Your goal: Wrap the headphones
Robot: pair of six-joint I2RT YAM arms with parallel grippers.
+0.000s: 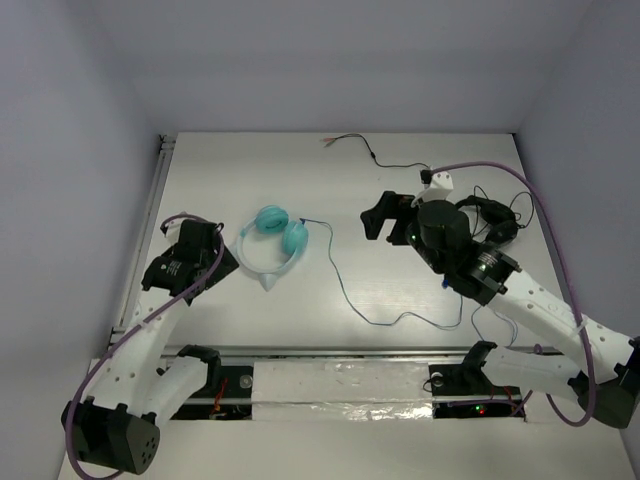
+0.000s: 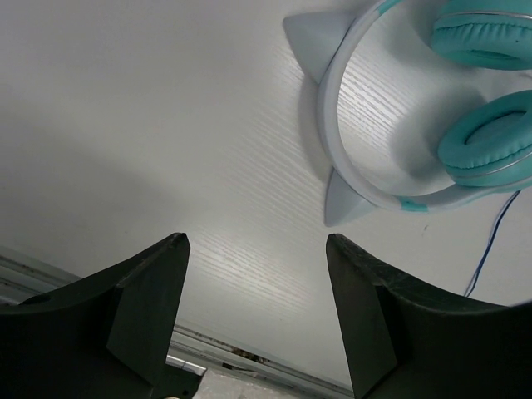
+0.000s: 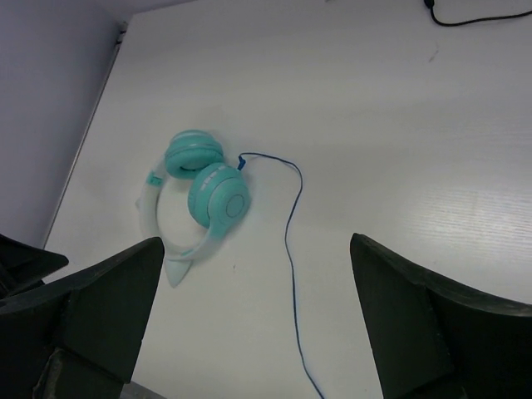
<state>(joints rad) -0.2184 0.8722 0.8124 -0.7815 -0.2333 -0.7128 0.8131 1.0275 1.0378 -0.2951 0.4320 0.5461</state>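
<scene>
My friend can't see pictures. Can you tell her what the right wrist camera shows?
Teal headphones with a pale, pointy-eared headband lie flat on a white table. Their thin blue cable trails toward the camera. The right gripper is wide open at the bottom edge, holding nothing.

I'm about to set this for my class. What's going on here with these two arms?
Two robot arms are set to wrap the teal headphones, which lie on the white table with their thin blue cable trailing loose, not yet wound. Neither arm holds anything. The left tool is open just beside the headband, and the right tool is open above the table, facing the headphones. A black pair lies by the right arm.
</scene>
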